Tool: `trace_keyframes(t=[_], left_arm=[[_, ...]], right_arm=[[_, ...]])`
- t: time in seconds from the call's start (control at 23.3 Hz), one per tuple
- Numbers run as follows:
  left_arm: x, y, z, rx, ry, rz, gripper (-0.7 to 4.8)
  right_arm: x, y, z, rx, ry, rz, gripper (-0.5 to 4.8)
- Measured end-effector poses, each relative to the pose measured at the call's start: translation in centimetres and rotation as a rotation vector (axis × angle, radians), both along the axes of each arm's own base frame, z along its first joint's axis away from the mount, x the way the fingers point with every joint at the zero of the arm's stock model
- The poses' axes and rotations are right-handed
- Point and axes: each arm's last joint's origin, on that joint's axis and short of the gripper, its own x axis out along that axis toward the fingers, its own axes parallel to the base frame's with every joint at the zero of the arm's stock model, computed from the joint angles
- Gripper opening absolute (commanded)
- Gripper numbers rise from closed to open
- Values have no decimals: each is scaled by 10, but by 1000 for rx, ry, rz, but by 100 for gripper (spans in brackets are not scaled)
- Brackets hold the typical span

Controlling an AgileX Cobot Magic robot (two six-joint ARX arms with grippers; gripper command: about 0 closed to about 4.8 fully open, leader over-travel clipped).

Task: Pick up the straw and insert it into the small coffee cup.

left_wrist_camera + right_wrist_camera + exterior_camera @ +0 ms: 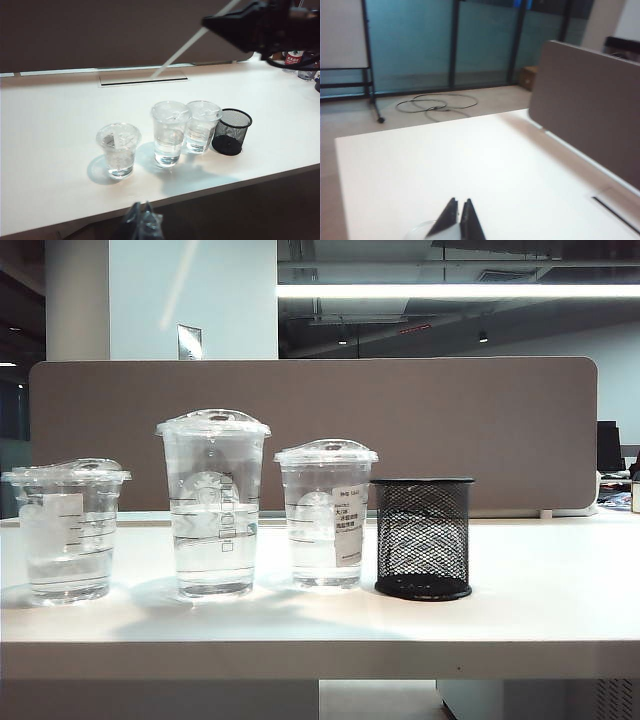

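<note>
Straw (192,42) lifted, pinched in right gripper (459,220), high above worktop (50,125). Insertion pending: small coffee cup (68,530) near left edge. Left gripper (142,220) parked off front edge, closed.

The straw (192,42) is blurred in the left wrist view; its upper end is cut off by the top frame edge. The left pincer (142,222) is blurred and cut off by the frame edge. The exterior view shows neither pincer.
</note>
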Motion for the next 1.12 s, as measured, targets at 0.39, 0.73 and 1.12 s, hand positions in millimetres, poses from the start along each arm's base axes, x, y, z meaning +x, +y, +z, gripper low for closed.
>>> trace_keyframes(t=[0.39, 0.73, 1.12], left_arm=[[0, 0, 0, 0, 0, 0, -5], [0, 0, 0, 0, 0, 0, -5], [0, 0, 0, 0, 0, 0, -5]], right_arm=[[2, 30, -35, -112, 85, 57, 8], [6, 35, -47, -143, 109, 79, 8], [11, 43, -60, -163, 129, 105, 8]])
